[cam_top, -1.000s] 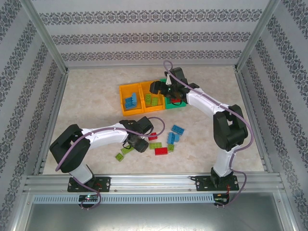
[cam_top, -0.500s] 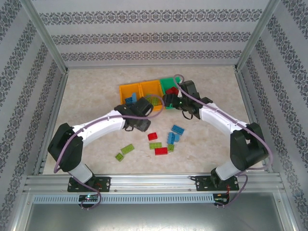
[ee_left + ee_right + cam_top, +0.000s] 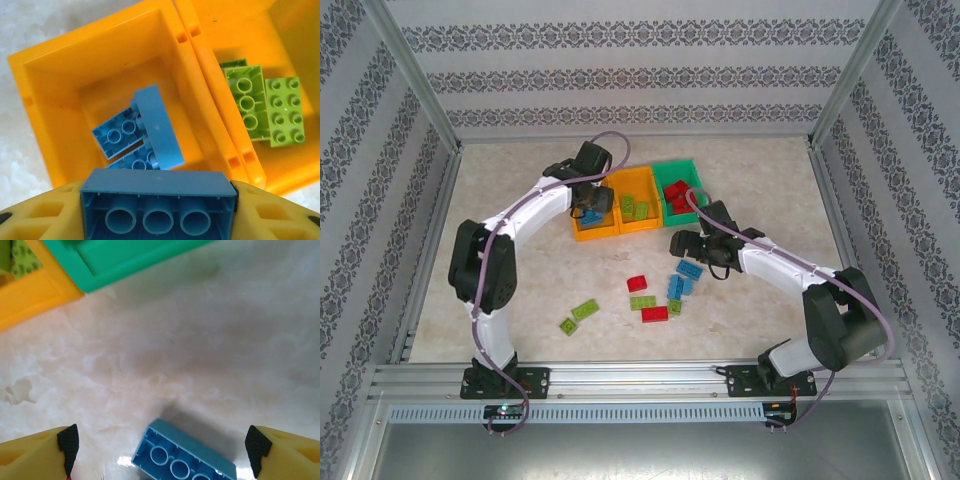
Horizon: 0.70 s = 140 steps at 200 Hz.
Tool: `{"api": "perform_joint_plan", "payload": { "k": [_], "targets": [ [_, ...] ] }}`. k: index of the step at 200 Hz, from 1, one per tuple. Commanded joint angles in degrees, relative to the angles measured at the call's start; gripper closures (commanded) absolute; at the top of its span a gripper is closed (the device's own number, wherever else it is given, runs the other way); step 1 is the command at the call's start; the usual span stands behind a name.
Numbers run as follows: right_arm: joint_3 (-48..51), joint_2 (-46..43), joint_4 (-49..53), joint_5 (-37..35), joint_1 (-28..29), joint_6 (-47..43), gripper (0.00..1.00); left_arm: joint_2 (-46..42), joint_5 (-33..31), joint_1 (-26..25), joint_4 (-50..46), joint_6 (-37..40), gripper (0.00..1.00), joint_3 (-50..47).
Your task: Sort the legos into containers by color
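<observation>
Marbled tabletop (image 3: 520, 260) — patterned walls (image 3: 640, 75).

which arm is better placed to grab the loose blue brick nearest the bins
Right. The right gripper hangs open directly above the loose blue brick on the table. The left gripper is occupied, shut on a second blue brick over the left orange bin.

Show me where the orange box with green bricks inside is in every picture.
Top external: the middle orange plastic bin in the row of three.
Left wrist: this bin along the right side.
Right wrist: the bin, top left corner.
Shared landmark: the lime green studded bricks inside it.
</observation>
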<state>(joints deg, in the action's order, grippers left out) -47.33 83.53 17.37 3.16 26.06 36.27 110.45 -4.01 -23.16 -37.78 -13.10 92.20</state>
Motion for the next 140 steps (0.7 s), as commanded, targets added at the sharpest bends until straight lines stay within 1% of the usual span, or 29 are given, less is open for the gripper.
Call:
{"api": "perform_joint_plan", "payload": {
  "k": [1,26,38,55,69,91,100,109,111,140],
  "targets": [
    [0.7,0.8,1.3,-2.6,1.4,2.1,0.11,2.7,0.2,1.3,-3.2,-2.4,0.60,4.1],
    [0.9,2.1,1.1,-2.6,2.5,2.6,0.10,5.1,0.4,2.9,-3.1,-3.4,0.59,6.5],
    [1.2,2.4,0.8,-2.8,2.7,2.8,0.10,5.9,0.1,3.4,-3.5,-3.7,0.53,7.5],
    [1.4,2.6,0.5,-2.8,2.9,3.1,0.10,6.3,0.1,3.8,-3.3,-3.6,0.49,7.9],
    [1.4,2.9,0.6,-2.7,3.0,3.2,0.10,6.3,0.1,3.8,-3.1,-3.5,0.37,7.7],
    [1.2,3.1,1.0,-2.9,3.4,3.1,0.10,5.2,1.4,3.8,-2.6,-3.6,0.27,6.4],
    [1.0,3.3,1.3,-3.0,3.6,3.1,0.10,4.2,2.1,3.7,-1.7,-3.6,0.17,5.1],
    [0.7,3.3,1.8,-3.1,3.7,3.2,0.10,2.9,2.3,3.7,-0.8,-3.6,0.02,3.8],
    [0.7,3.3,2.0,-3.1,3.7,3.3,0.10,2.6,2.4,3.7,-0.6,-3.6,0.00,3.6],
    [-0.6,3.7,4.7,-4.0,4.8,3.9,0.10,-1.6,2.3,3.7,0.8,-3.6,0.00,0.2]
  ]
}}
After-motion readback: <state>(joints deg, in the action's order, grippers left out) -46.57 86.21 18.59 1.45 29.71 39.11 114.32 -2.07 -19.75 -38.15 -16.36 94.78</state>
